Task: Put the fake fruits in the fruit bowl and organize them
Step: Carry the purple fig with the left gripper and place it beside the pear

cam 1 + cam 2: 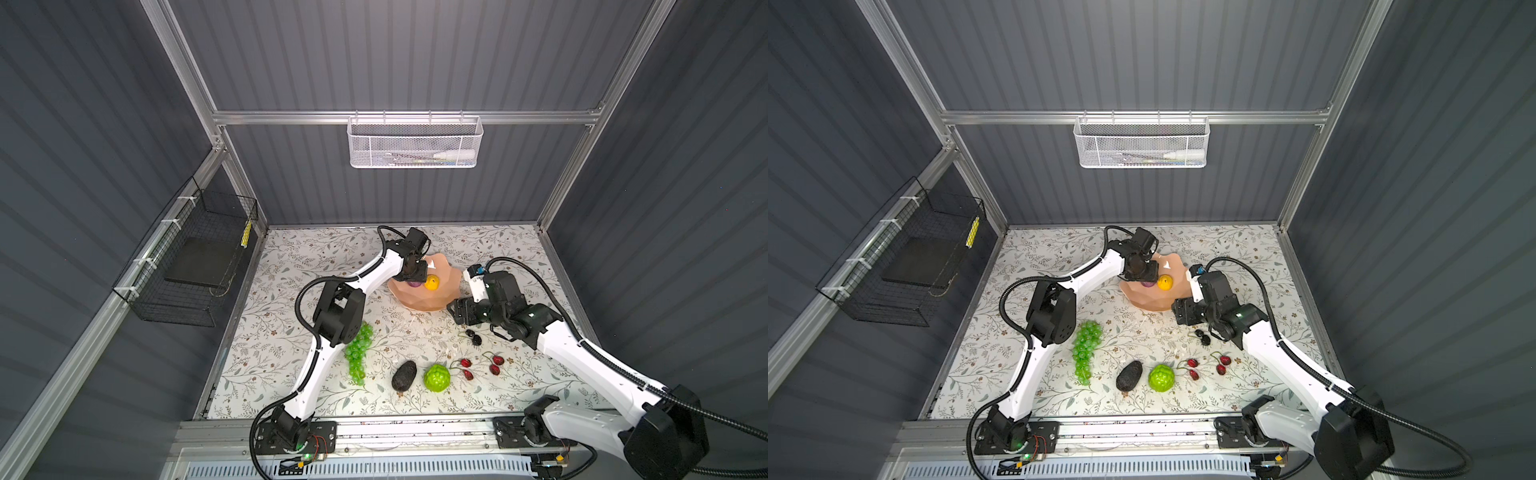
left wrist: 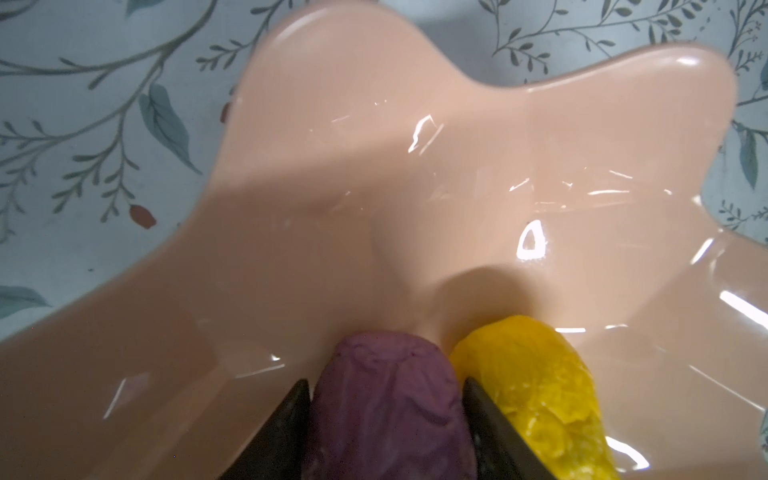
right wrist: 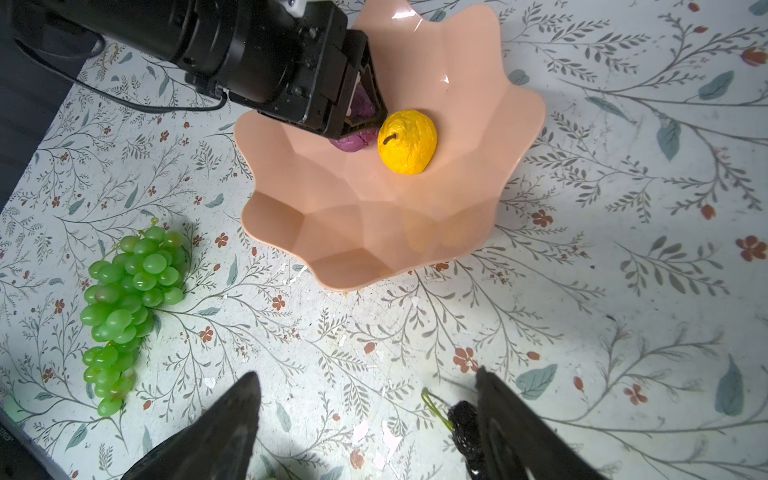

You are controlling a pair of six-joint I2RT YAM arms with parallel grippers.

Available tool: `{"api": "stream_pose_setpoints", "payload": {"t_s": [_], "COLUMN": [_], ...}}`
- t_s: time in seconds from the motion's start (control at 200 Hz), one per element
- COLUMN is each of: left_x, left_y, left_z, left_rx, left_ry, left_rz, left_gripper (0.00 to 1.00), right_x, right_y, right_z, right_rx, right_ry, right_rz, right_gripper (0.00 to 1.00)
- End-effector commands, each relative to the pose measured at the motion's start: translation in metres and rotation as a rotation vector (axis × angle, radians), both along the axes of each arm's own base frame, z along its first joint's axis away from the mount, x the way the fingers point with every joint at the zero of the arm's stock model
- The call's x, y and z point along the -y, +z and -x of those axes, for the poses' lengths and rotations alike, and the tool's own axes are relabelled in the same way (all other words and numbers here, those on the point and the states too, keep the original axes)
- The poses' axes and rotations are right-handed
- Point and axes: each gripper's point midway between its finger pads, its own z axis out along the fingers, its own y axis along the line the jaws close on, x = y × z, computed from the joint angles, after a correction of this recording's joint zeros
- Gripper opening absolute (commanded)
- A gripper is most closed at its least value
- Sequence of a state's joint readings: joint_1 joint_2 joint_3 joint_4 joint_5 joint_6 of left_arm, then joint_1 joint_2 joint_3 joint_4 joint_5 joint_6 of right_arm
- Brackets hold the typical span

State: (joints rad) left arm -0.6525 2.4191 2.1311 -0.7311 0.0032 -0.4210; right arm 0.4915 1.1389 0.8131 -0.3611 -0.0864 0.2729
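The fruit bowl (image 1: 419,300) sits near the back edge of the tabletop (image 1: 291,266), where both arms reach. The left pincer (image 1: 416,276) has its jaws around the purple fruit (image 2: 386,399) inside the bowl, beside the yellow fruit (image 3: 408,141). Nobody can tell if it squeezes or lets go. The right pincer (image 3: 365,384) gapes empty beside the dark berries (image 3: 464,428).

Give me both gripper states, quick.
Left gripper: around the purple fruit in the fruit bowl; gripped or released, cannot tell.
Right gripper: open, holding nothing.
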Motion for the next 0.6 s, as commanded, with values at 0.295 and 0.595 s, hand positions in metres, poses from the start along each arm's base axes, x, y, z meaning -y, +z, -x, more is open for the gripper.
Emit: {"api": "stream_pose_setpoints", "payload": {"t_s": [0.295, 0.595], "left_x": [-0.002, -0.014], "left_y": [0.040, 0.092], "left_z": [0.000, 0.012], "left_rx": [0.055, 0.122], "left_ry": [0.013, 0.037], "left_rz": [0.050, 0.103], "left_gripper": [0.76, 0.78], "right_x": [-0.003, -0.005], "right_y": [0.011, 0.009], "right_z": [0.000, 0.012], "right_rx": [0.008, -0.040], "right_ry": [0.010, 0.032], "right_rz": [-0.014, -0.010], "right_gripper": [0.81, 0.81]}}
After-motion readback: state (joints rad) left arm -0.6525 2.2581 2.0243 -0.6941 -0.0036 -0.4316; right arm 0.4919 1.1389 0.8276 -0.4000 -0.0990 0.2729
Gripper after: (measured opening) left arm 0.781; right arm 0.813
